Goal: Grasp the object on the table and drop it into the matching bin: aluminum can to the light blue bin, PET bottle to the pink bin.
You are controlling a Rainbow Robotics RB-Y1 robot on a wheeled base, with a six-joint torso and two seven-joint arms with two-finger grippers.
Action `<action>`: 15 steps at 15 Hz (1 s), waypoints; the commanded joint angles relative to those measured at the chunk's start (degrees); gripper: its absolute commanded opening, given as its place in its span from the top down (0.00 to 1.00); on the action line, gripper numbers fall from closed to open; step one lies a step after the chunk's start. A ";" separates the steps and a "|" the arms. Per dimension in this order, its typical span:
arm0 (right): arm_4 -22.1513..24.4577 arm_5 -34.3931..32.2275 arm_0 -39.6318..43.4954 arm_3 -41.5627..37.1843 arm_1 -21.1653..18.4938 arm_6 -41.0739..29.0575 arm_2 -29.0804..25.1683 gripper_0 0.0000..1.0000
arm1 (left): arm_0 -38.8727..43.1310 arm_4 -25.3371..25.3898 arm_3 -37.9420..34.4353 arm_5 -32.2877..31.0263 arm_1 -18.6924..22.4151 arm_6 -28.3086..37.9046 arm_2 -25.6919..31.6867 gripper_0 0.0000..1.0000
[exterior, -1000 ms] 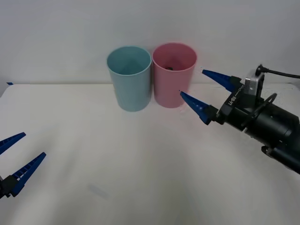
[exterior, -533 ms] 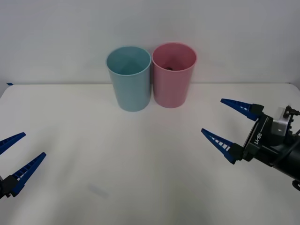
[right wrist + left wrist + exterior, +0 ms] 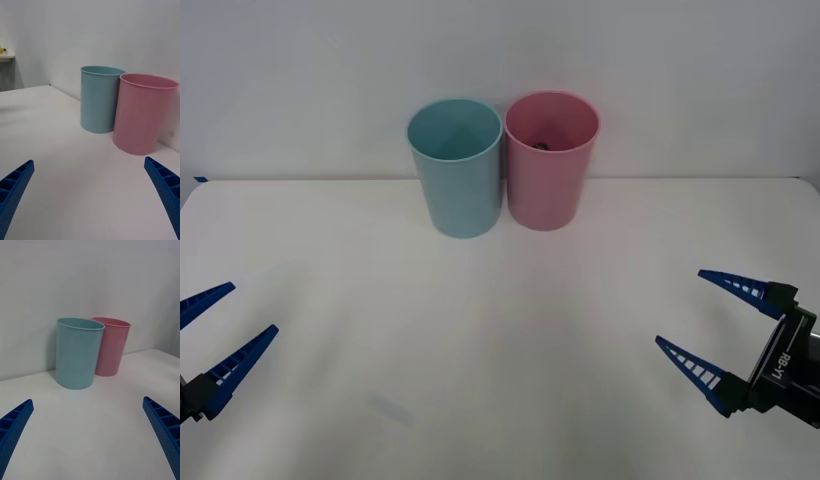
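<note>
**Now: both grippers open and empty, dark item inside pink bin**

Right gripper (image 3: 722,334) is raised over the near right of the table (image 3: 480,330), jaws spread wide, nothing between them. Blue ribbed fingers (image 3: 695,368) point toward the table's middle, well apart from both bins. From the right wrist camera its two fingertips (image 3: 165,187) sit at the lower corners with bare tabletop between.

Left gripper (image 3: 218,335) is parked at the near left edge, jaws also released and holding nothing. Left wrist camera shows its fingers (image 3: 163,429) apart at the corners, bins ahead.

Bins stand upright at the far side of the table by the wall. Light blue bin (image 3: 456,167) is on the left, pink bin (image 3: 551,160) on the right, rims side by side and touching or nearly so; can't tell which. Same pair in the right wrist view, light blue bin (image 3: 99,99) and pink bin (image 3: 142,112), and in the left wrist view, light blue bin (image 3: 78,352) in front, pink bin (image 3: 111,346) partly behind it.

PET bottle (image 3: 542,146): front view shows only a small dark spot low inside the pink bin near its back wall. Too little visible to confirm shape or cap.
</note>
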 commanded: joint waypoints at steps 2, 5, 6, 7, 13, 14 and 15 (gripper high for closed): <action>0.05 -1.81 4.39 -0.01 1.67 -0.58 -3.61 0.00 | 0.00 0.00 0.00 0.00 0.00 0.00 0.00 0.00; 0.05 -3.39 6.15 -0.01 2.63 -0.75 -5.54 0.00 | 0.00 0.00 0.00 0.00 0.00 0.00 0.00 0.00; 0.05 -3.83 6.68 -0.01 2.81 -0.93 -6.07 0.00 | 0.00 0.00 0.00 0.00 0.00 0.00 0.00 0.00; 0.05 -4.18 7.20 0.08 2.98 -1.02 -6.60 0.00 | 0.00 0.00 0.00 0.00 0.00 0.00 0.00 0.00; 0.05 -5.94 7.82 0.08 2.98 -1.28 -8.79 0.00 | 0.00 0.00 0.00 0.00 0.00 0.00 0.00 0.00; 0.05 -5.77 8.17 0.08 2.98 -1.37 -9.23 0.00 | 0.00 0.00 0.00 0.00 0.00 0.00 0.00 0.00; 0.05 -5.77 8.52 -0.01 2.98 -1.46 -9.58 0.00 | 0.00 0.00 0.00 0.00 0.00 0.00 0.00 0.00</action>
